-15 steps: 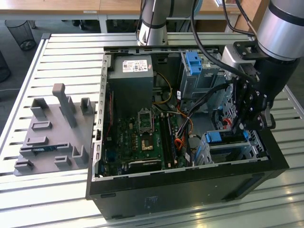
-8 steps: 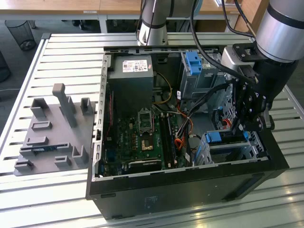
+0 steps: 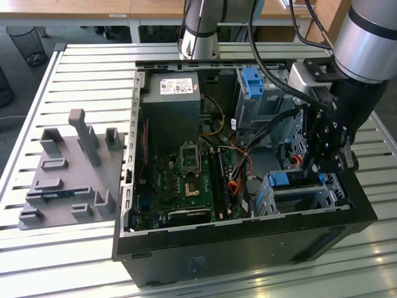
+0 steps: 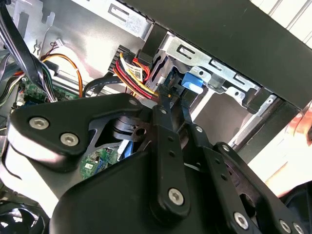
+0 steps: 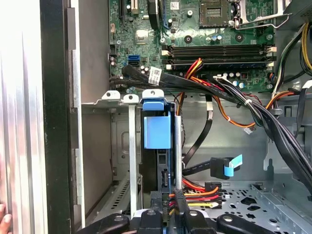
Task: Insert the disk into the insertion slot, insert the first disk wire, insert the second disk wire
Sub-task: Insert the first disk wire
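Blue-framed disk [image 5: 157, 129] sits in the slot [image 3: 268, 197], step one looks done. The gripper [image 4: 173, 100] is pinched closed on the red-yellow wire [image 4: 139, 84] at the disk's end; blue-tabbed wire [image 5: 225, 168] hangs loose, unplugged.

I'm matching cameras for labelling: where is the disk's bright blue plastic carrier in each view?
Exterior view: bright blue plastic carrier, in the silver metal cage, exterior view's right.
Second wrist view: near red-yellow wires.
First wrist view: upright between cage rails.
Shared landmark: green motherboard.
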